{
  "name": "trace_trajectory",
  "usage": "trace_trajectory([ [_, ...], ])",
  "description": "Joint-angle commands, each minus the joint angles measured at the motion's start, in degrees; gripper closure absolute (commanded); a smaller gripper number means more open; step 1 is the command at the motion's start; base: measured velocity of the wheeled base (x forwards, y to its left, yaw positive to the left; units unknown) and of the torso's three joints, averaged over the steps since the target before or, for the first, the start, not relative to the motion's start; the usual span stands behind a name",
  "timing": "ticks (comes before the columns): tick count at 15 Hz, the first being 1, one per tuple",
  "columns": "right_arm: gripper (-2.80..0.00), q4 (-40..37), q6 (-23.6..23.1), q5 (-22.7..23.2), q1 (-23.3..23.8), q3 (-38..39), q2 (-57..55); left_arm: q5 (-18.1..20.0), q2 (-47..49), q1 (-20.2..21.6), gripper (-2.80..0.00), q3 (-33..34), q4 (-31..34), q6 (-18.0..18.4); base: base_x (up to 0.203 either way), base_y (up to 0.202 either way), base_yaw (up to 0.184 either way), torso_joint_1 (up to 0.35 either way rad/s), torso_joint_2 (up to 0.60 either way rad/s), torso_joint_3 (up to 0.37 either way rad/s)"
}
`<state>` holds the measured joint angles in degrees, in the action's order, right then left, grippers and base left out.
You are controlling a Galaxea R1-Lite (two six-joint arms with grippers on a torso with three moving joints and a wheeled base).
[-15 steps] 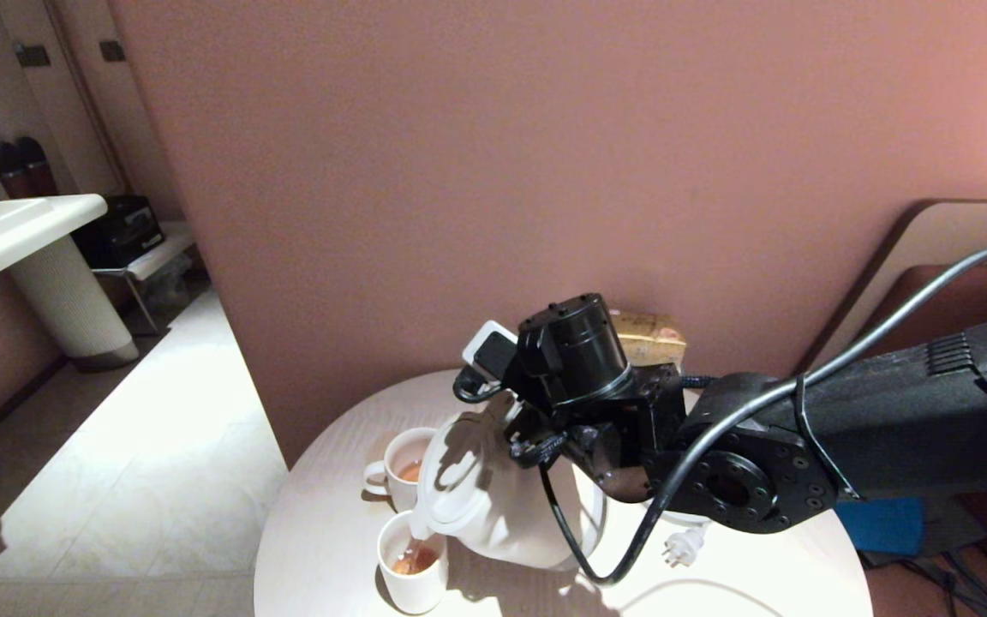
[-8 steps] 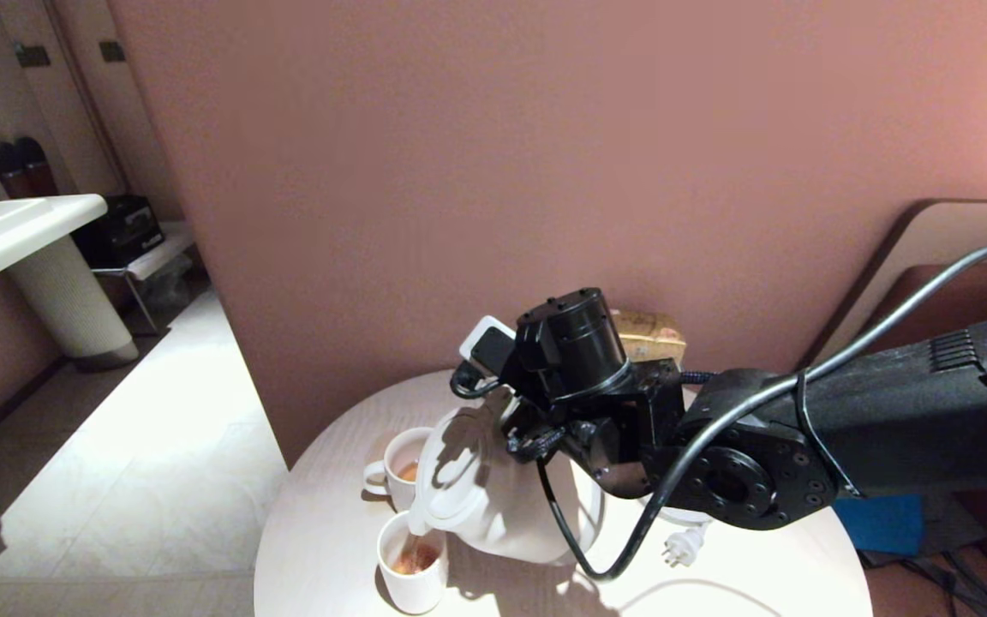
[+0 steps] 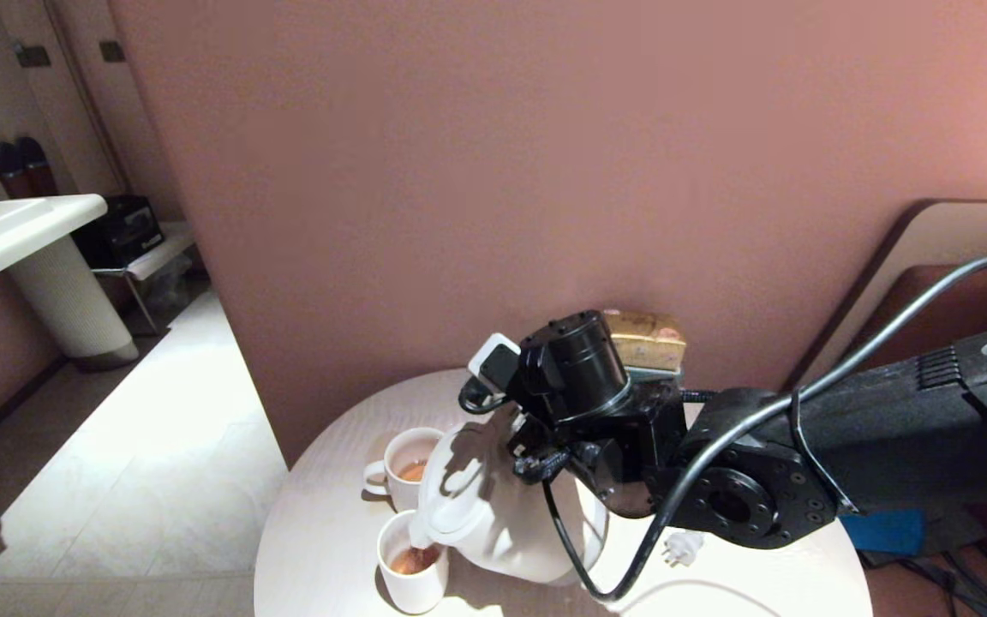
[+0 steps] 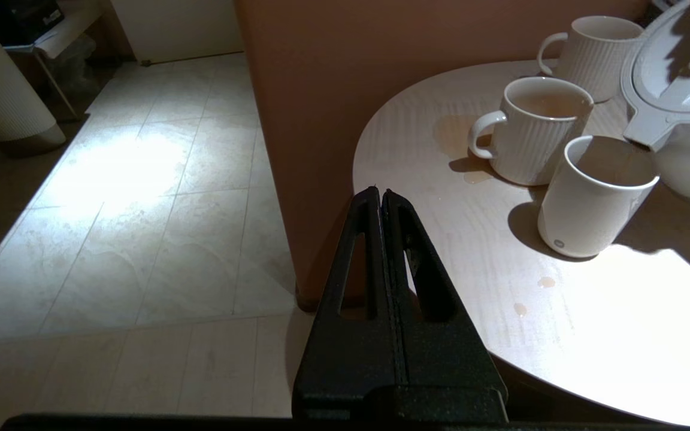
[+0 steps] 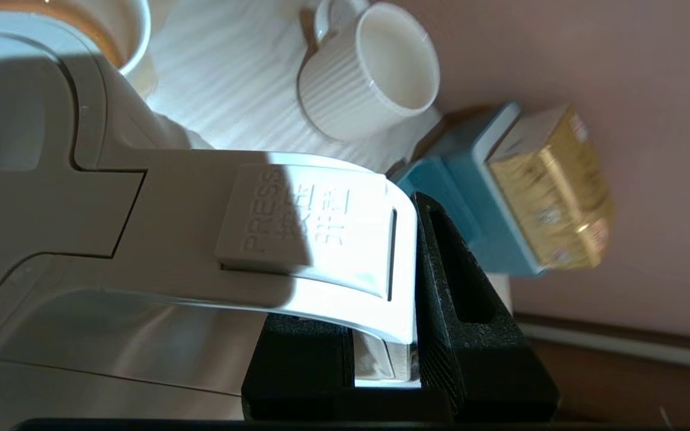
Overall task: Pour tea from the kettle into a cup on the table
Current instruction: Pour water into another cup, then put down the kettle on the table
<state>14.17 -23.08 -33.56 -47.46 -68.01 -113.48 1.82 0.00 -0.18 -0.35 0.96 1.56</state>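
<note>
Head view: you see the right claw (image 3: 545, 446) clamped on the handle of the kettle (image 3: 493, 514), which is tipped toward the cup (image 3: 412, 566) at the near edge of the tabletop (image 3: 322, 531); its spout hangs over the cup's rim.
Tea: the tea (image 3: 414, 560) shows amber inside the cup, so you are in the pouring step.
Left wrist view: your left claw (image 4: 381, 200) is pressed shut with nothing in it, parked off the tabletop edge; small drops and a wet patch (image 4: 456, 129) lie by a ribbed mug (image 4: 530, 134).
Right wrist view: the black jaws pinch the handle just behind its PRESS button (image 5: 309, 224).
Next move: likely you should level the kettle slowly before the cup overfills, then set it down upright.
</note>
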Motion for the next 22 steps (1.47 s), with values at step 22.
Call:
trace_trajectory([
  [22,0.0,28.6,20.5,20.2,36.8,32.6,11.1,0.0,0.0,0.0,0.0,0.0,0.0,0.0,0.0,0.0,0.0,0.0,0.0,0.0],
])
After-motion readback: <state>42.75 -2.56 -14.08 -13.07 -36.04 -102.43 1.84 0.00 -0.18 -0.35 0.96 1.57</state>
